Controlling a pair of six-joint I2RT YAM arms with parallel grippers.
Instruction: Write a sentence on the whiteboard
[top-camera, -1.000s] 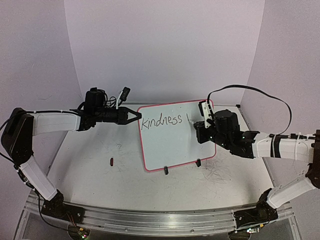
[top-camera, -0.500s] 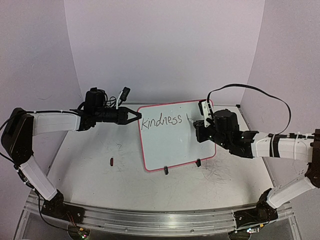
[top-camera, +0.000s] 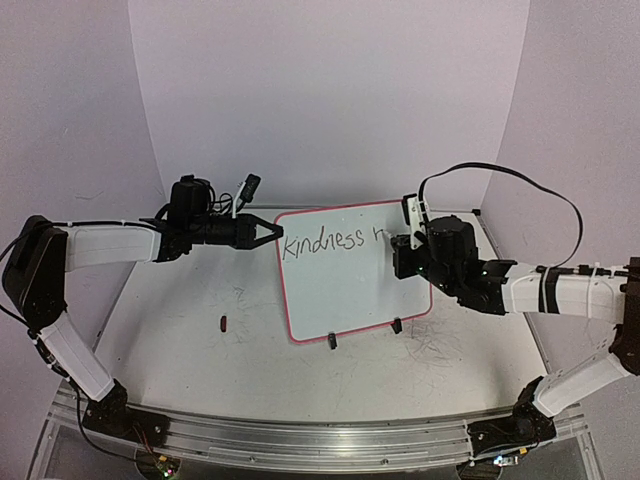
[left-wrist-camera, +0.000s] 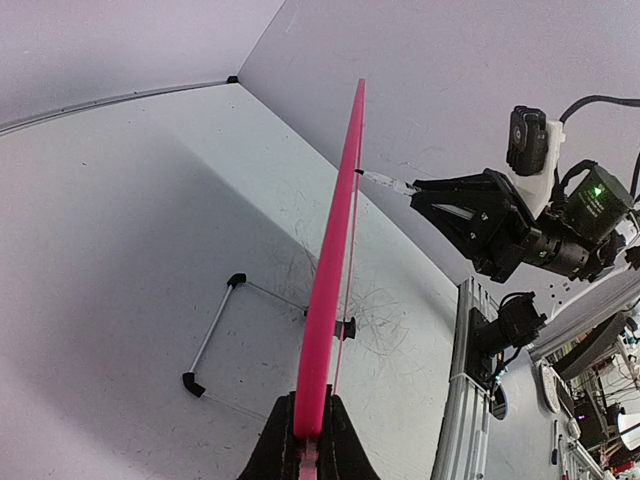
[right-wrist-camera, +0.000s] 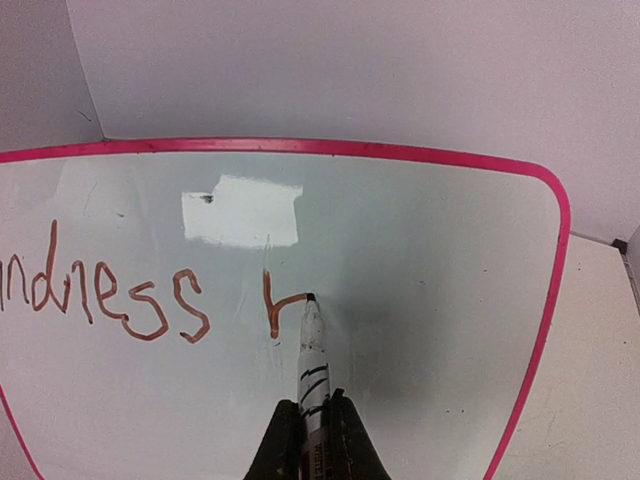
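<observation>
Tilted whiteboard on scuffed worktop, sentence part written.
Left jaws clamped on its smooth pink rounded frame; right jaws clamped on a slim marker, tip touching the glossy board after "kindness".

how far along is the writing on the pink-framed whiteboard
Done: the dark handwritten word "kindness" sits on the top line of the small pink-framed whiteboard. In hand: the right pincer, shut on a white marker pen, has its tip on a half-formed next letter; the left pincer clamps the board's edge. Left: the rest of the sentence; the lower half is blank.
</observation>
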